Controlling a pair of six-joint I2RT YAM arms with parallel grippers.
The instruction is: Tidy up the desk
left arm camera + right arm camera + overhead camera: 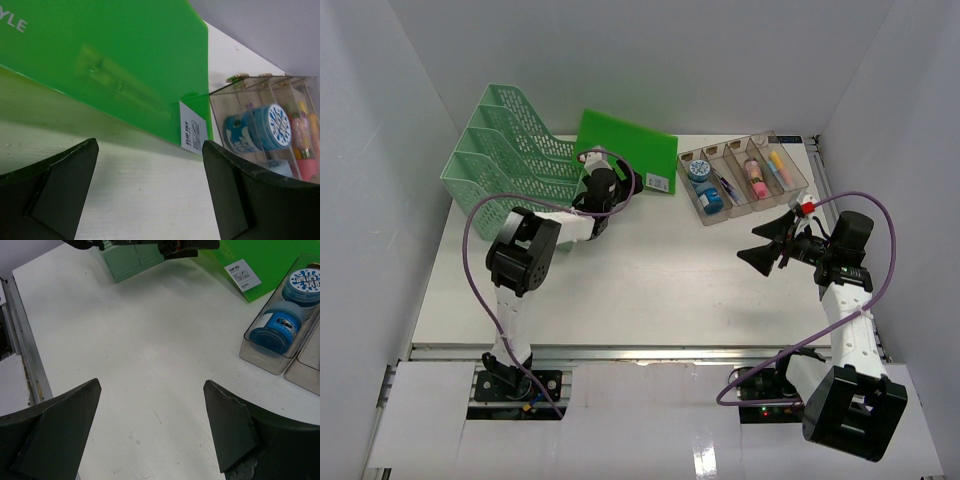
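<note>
On the white tabletop (pixel 650 270) ahead of the arms, the clear compartmented tray (pixel 756 205) at the far right corner looks filled. The flat green plastic folder (pixel 625 150) lies beside the mint-green mesh rack (pixel 505 150), likely unfiled. The left fingers (pixel 50 190) and right fingers (pixel 55 435) are spread, empty.

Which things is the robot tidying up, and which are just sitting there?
Probably for the job: large flat white desk; bright green plastic folder; mint-green mesh file rack; open left gripper facing the folder.
Just sitting there: clear compartmented plastic tray; blue round tubs inside it.
</note>
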